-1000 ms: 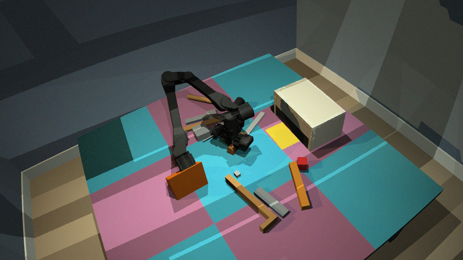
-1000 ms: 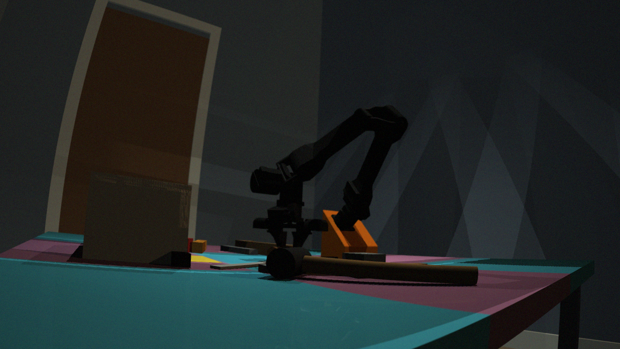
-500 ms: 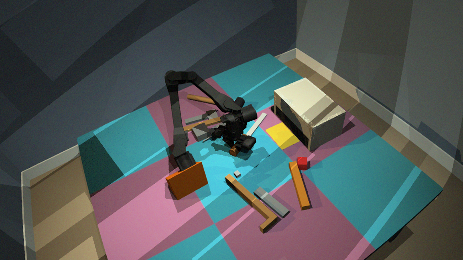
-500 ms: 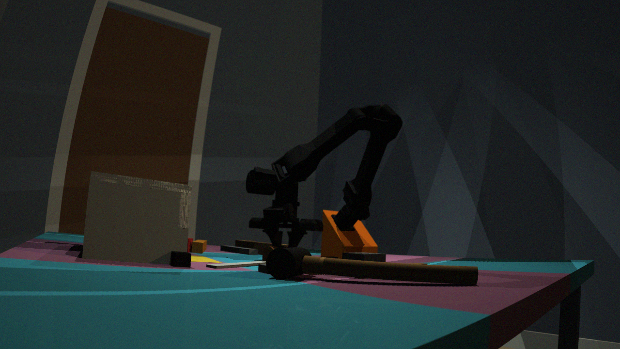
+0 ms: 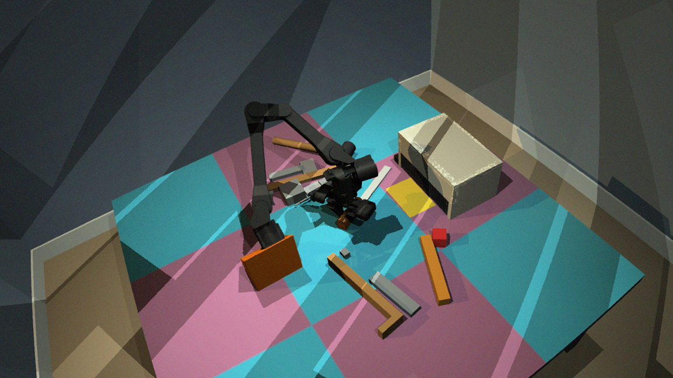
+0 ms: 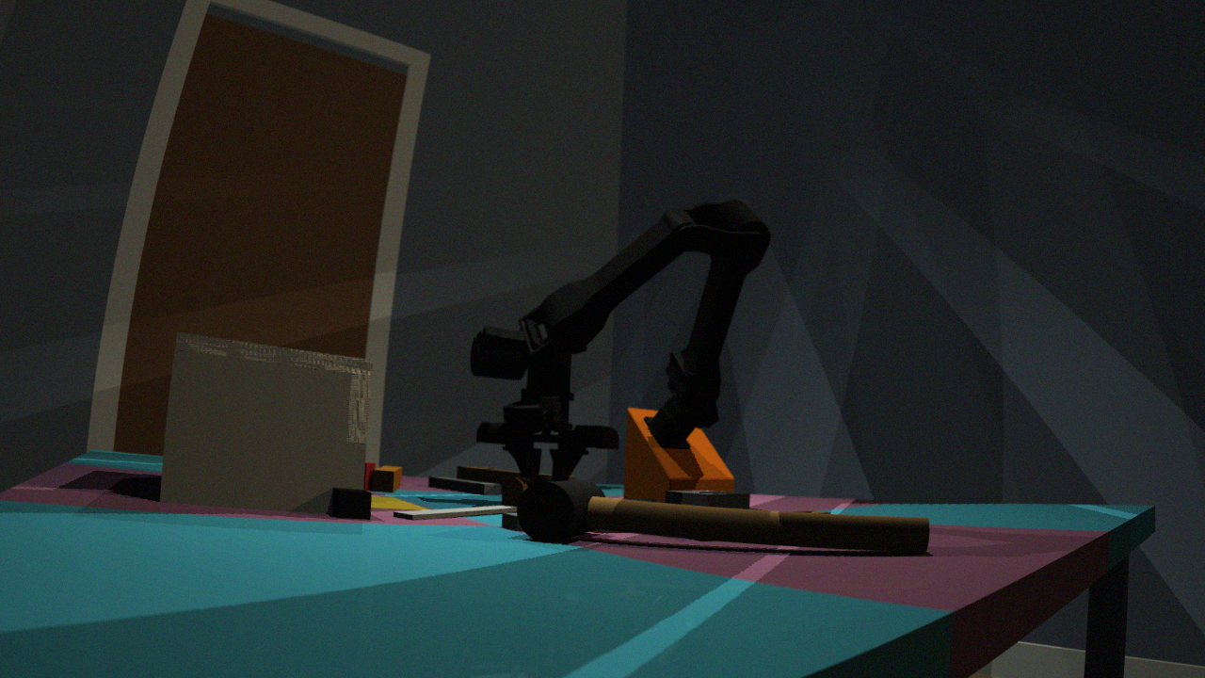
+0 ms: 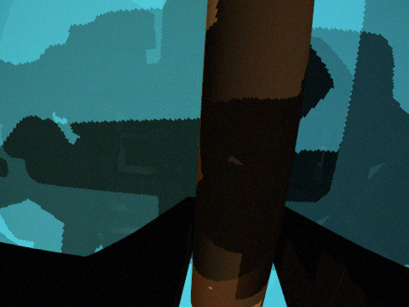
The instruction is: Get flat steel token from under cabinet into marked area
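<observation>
Only the wrist view shows the end effector (image 5: 341, 209) (image 6: 546, 478) (image 7: 231, 210) gripping a brown rod (image 5: 344, 221) (image 7: 251, 128).

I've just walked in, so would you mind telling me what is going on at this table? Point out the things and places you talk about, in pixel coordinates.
The black robot arm (image 5: 258, 157) (image 6: 627, 274) has its tool (image 5: 345, 209) (image 6: 543, 480) (image 7: 231, 210) closed around a round wooden handle (image 5: 344, 221) (image 7: 251, 128). A pale flat strip (image 5: 376, 183) (image 6: 455, 511) reaches out from beneath the arm and may belong to it. The job is to get a steel token out from under the cabinet (image 5: 466, 154) (image 6: 261, 421). I can't make out the token, and none shows on the yellow area (image 5: 411, 196) (image 6: 395, 503) in front.
</observation>
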### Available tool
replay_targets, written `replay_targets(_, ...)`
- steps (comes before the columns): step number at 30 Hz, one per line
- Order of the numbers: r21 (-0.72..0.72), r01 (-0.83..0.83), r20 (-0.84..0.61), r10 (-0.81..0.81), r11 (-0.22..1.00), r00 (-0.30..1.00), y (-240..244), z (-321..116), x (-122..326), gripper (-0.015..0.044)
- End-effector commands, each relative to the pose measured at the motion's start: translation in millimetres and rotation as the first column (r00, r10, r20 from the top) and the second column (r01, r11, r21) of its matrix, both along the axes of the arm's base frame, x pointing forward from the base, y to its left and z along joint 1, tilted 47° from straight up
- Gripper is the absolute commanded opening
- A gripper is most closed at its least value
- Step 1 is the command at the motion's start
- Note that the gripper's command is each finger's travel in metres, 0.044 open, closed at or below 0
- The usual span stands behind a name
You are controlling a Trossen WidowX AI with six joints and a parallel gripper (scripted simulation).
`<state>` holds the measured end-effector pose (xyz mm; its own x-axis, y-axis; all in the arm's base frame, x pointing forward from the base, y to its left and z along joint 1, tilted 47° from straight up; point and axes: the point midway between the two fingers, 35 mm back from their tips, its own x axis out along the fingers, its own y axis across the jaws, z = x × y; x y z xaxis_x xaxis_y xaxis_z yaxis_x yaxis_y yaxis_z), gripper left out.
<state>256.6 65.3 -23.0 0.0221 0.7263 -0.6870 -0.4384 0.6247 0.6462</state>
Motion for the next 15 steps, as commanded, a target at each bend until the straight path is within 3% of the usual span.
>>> replay_targets(1,-0.002,0.006,0.001,-0.006,1.000,1.000,-5,-3,2,0.0000)
replay_targets(15,-0.003,0.006,0.002,-0.006,1.000,1.000,-15,-13,4,0.0000)
